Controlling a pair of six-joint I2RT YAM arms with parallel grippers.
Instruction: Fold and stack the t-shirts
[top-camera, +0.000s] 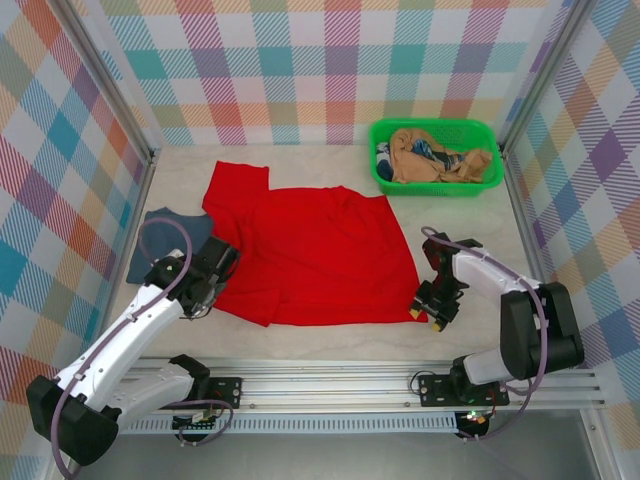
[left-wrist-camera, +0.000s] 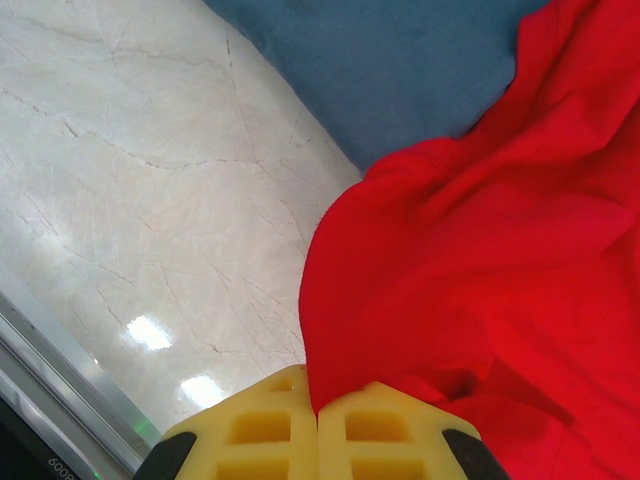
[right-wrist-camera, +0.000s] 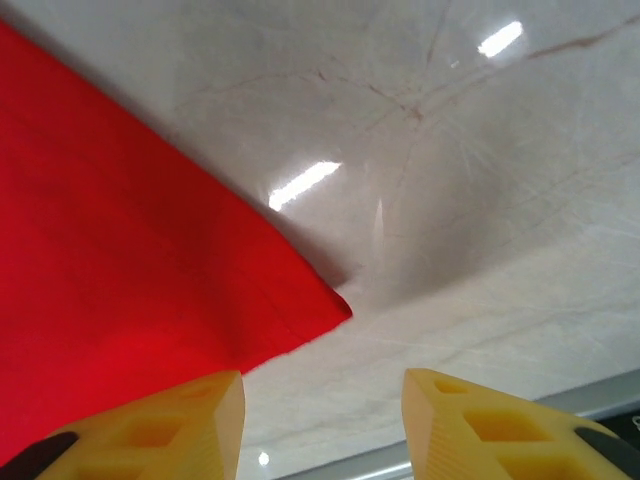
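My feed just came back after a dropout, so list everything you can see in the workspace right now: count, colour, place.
red t-shirt: one, bright red, spread across the middle of the table, bunched at its near-left edge
blue t-shirt: one, slate-blue, left of the red t-shirt, red cloth overlapping its edge
basket: one, green, far right corner of the table
clothes heap: one, mostly tan, inside the basket
table: one, pale marbled, under everything
left tool: one, yellow, shut on the red t-shirt's near-left edge
right tool: one, yellow, open, at the red t-shirt's near-right corner, holding nothing
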